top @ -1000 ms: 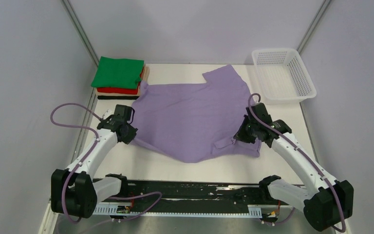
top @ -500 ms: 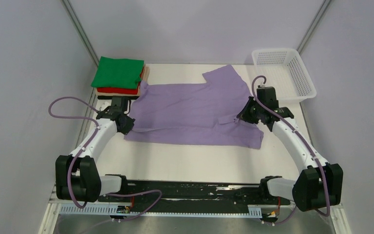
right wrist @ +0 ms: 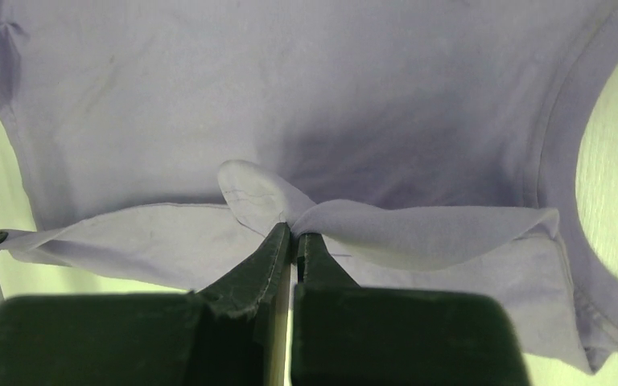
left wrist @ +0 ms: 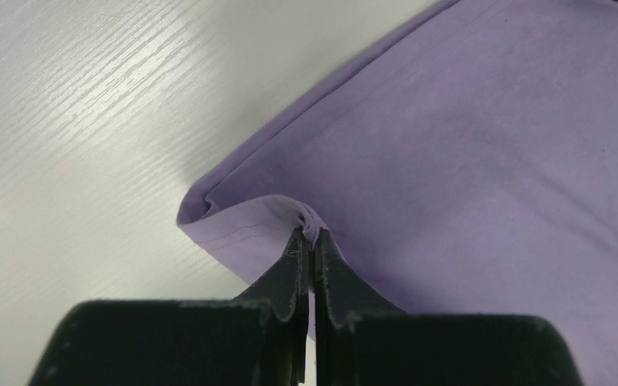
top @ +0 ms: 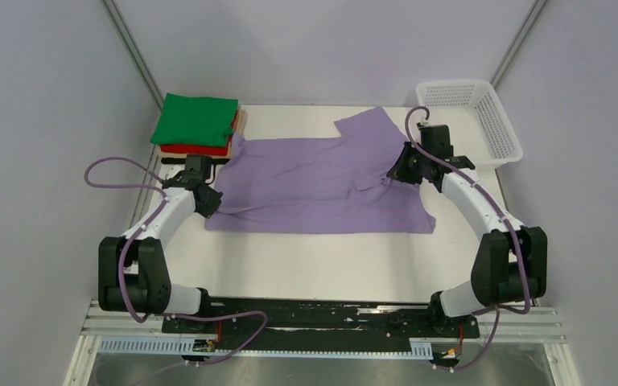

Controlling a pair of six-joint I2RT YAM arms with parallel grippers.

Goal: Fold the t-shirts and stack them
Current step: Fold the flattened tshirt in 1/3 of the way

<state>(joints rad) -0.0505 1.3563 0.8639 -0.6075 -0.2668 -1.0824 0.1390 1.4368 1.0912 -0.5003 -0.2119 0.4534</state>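
The lavender t-shirt [top: 322, 189] lies spread on the desk [top: 314, 265] just beside the white mesh basket [top: 508, 129]. It stretches away from the basket as a long band, with its lower part doubled up over the body so that its edge farthest from the basket's back rim runs straight. One short sleeve lies flat close to the basket. The right fingers [top: 392, 174] are closed with only a slight gap at the shirt's basket-side end. In the right wrist view these fingers [right wrist: 267, 256] pinch a small raised fold of the doubled cloth, with the curved neckline just beyond it. The left fingers [top: 209, 207] are at the end of the shirt farthest from the basket. In the left wrist view they [left wrist: 296, 264] are likewise squeezed tight on the stitched hem, right by the folded corner. Across the shirt from the basket sits a stack of folded t-shirts, the green t-shirt [top: 195, 119] on top, the red t-shirt [top: 195, 149] under it and the tan t-shirt [top: 241, 121] showing along the basket-facing side. The lavender cloth reaches that stack.
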